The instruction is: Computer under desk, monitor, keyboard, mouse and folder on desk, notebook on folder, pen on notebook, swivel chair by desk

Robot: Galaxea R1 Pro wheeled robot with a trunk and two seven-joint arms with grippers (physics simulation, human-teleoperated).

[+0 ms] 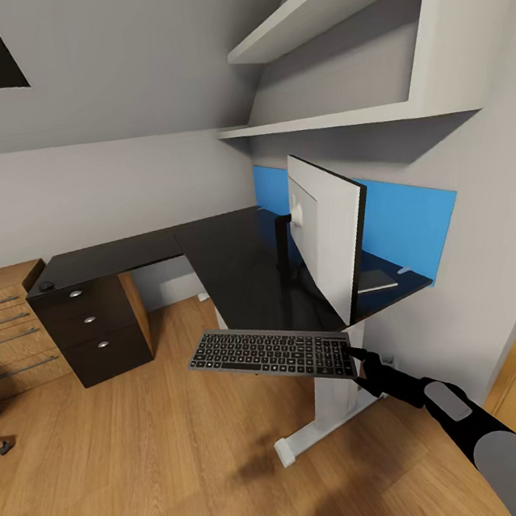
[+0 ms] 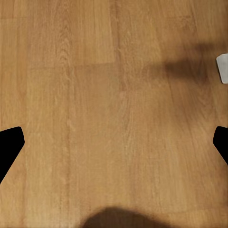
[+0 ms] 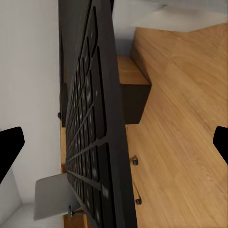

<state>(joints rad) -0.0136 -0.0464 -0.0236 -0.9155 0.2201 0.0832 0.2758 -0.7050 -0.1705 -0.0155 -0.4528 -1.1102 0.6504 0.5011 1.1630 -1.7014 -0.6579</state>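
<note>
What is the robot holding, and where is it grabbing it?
The right gripper holds the keyboard by its right end, in the air in front of the desk. The left gripper's fingers are open over bare floor.

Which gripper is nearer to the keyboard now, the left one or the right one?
The right gripper grips the keyboard at its end. The left gripper hangs over bare wood floor, apart from it.

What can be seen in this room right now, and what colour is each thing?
desk: one, black top, white legs, against the wall
blue panel: one, along the desk's back edge
monitor: one, white back, standing on the desk
keyboard: one, dark keys, grey frame, held in the air before the desk's front edge
drawer unit: one, dark, silver knobs, left of the desk
wall shelves: two, white
floor: wood
right gripper: black fingers holding the keyboard's end
</note>
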